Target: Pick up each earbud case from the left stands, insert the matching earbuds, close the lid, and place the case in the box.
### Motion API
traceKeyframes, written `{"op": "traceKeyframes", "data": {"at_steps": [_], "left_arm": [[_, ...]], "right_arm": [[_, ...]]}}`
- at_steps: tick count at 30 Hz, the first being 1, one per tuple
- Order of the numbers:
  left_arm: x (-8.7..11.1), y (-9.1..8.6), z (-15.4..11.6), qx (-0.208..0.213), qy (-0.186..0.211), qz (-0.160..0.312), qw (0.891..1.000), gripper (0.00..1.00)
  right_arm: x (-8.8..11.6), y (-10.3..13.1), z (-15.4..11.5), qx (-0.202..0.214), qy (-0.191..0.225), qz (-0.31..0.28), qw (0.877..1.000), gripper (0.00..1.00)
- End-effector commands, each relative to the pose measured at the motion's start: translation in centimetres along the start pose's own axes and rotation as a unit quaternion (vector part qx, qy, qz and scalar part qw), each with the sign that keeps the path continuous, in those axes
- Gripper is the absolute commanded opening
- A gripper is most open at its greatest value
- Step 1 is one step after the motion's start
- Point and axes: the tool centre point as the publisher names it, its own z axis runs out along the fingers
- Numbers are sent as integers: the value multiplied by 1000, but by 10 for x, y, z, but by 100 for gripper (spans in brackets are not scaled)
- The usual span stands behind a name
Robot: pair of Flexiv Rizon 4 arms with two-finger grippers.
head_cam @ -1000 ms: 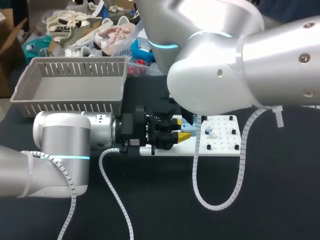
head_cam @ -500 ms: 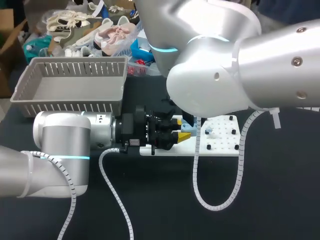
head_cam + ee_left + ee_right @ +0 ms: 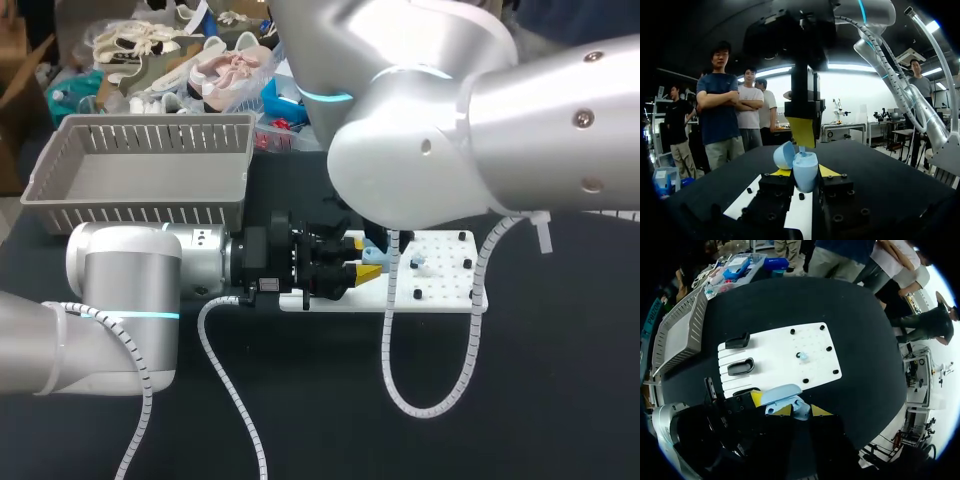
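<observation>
The left gripper (image 3: pixel 805 171) is lying low and level over the desk (image 3: pixel 540 400). Its fingers are clamping the pale blue earbud case (image 3: pixel 804 176) from both sides, spread only as wide as the case. The case is sitting upright above the white board (image 3: pixel 775 352), with its lid (image 3: pixel 783 155) hanging open to one side.

The right gripper (image 3: pixel 801 411) is pointing straight down, right over the open case. A thin pale stem (image 3: pixel 801 148) is showing between it and the case mouth. Can't tell if the right one is gripping anything: it's showing edge-on from the left wrist, and the case is filling the gap in its own view.

Two black stands (image 3: pixel 737 341) (image 3: pixel 740 366) are sitting on the board beside the left gripper. One loose earbud (image 3: pixel 802 356) is lying mid-board among black pegs (image 3: pixel 829 348). The gray basket (image 3: pixel 150 135) is sitting at the desk's far left, well apart from the case.
</observation>
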Motion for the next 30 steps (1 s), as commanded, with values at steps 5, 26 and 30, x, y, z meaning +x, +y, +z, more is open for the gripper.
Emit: {"op": "traceKeyframes", "data": {"at_steps": [5, 26, 30], "left_arm": [[1, 0, 1, 0, -1, 0, 1000, 0], [1, 0, 1, 0, -1, 0, 1000, 0], [1, 0, 1, 0, -1, 0, 1000, 0]], "right_arm": [[0, 3, -2, 1, 3, 2, 1000, 0], [6, 3, 7, 9, 12, 5, 1000, 0], [6, 3, 8, 9, 14, 6, 1000, 0]]}}
